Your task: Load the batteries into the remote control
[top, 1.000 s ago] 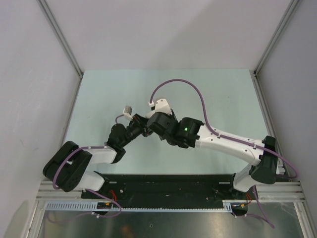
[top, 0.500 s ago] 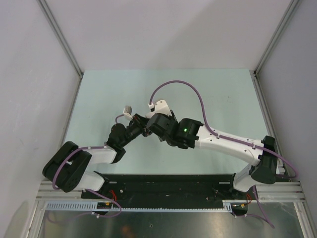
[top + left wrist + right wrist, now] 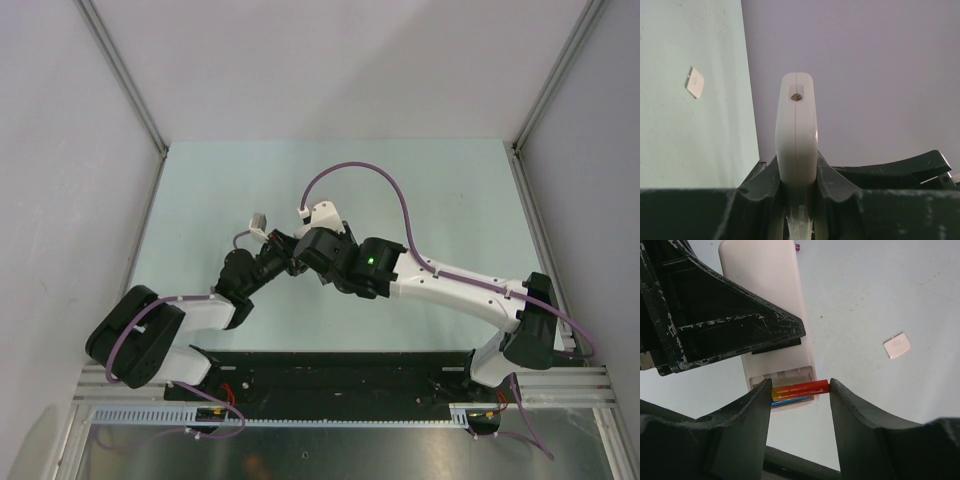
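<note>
- Two robot arms, the left arm (image 3: 180, 320) and the right arm (image 3: 450, 285), meet over the middle of a pale green desk (image 3: 450, 190). In the overhead view their wrists crowd together and hide whatever is between them.
- The left fingers (image 3: 840, 185) are pinched on the remote control (image 3: 796, 125). In the left wrist view it stands edge-on between them, a slim white bar reaching out past the fingertips.
- In the right wrist view the remote control shows its plain white back, with the dark left fingers clamped across its middle.
- The battery compartment (image 3: 785, 376) at the near end of the remote control is open. A red battery (image 3: 800, 388) is crosswise over it, and a blue battery (image 3: 790, 401) lies in it just beside that on the nearer side, mostly hidden.
- The right fingers (image 3: 860, 425) are partly spread, with one tip at each end of the red battery. The tips appear to touch its ends, but it is not clear whether they are squeezing it.
- A small white cover plate (image 3: 897, 345) lies flat on the desk, well apart from the remote control.
- A sliver of purple (image 3: 797, 247) shows beside the far end of the remote control, too small to identify.
</note>
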You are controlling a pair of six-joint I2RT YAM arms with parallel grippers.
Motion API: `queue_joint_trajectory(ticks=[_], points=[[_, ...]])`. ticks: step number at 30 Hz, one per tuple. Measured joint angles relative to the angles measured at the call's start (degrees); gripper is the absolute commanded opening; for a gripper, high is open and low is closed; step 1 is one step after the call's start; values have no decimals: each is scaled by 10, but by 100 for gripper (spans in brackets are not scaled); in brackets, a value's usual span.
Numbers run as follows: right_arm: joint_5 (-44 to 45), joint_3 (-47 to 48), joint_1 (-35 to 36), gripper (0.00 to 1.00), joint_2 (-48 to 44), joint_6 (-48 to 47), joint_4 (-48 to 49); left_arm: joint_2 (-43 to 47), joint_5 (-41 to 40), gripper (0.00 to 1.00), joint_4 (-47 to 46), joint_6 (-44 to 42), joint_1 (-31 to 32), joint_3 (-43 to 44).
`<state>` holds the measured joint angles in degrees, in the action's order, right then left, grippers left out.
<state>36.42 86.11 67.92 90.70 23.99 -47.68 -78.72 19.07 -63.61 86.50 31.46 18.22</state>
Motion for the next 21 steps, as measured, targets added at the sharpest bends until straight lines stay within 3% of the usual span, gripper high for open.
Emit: queue_joint_trajectory(ticks=[21], points=[[-3, 2, -1, 59, 2, 0, -1, 0, 3, 0, 4, 0, -1, 0]])
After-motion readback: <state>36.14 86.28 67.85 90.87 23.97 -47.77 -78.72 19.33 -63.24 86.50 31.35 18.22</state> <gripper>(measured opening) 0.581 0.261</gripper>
